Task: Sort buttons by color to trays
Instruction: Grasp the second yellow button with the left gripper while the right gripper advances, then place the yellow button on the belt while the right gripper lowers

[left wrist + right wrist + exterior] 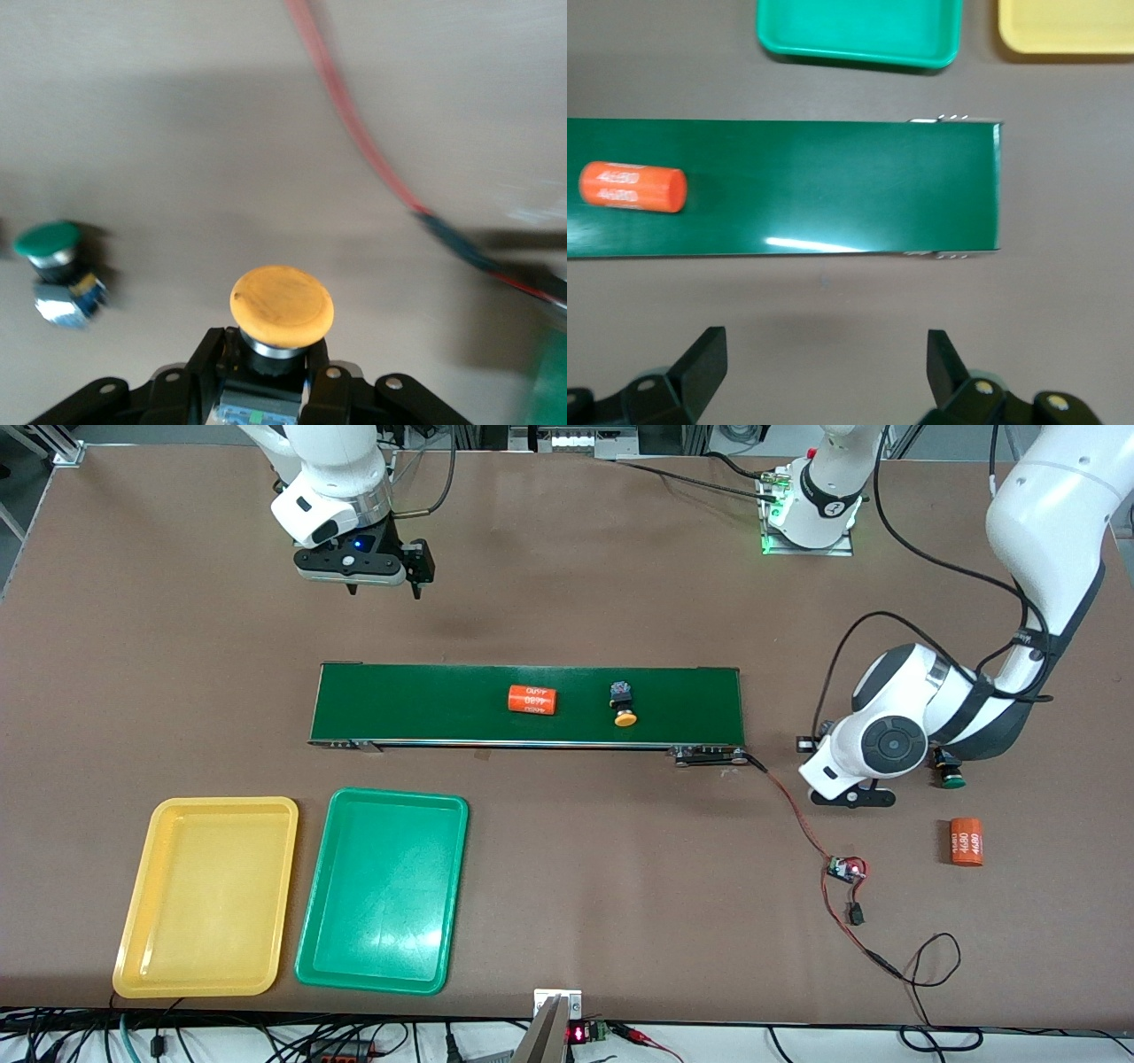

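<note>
The left jaws (270,390) clamp the black body of a yellow-capped button (282,306), its round cap sticking out past the fingertips, low over the brown counter (567,921) near the left arm's end of the dark-green conveyor belt (425,700). A green-capped button (49,243) lies on its side on the counter just beside those jaws (its cap and metal collar show clearly in the left wrist view), with a red cable (354,124) trailing close by. The right jaws (385,589) hang spread wide and empty above the counter by the belt's other end. On the belt rest a second yellow button (624,705) and an orange cylinder printed "4680" (532,700); another such cylinder (967,841) sits on the counter near the left jaws. The yellow tray (133,921) and the green tray (310,939) lie side by side, both bare, well apart from either pair of jaws.
</note>
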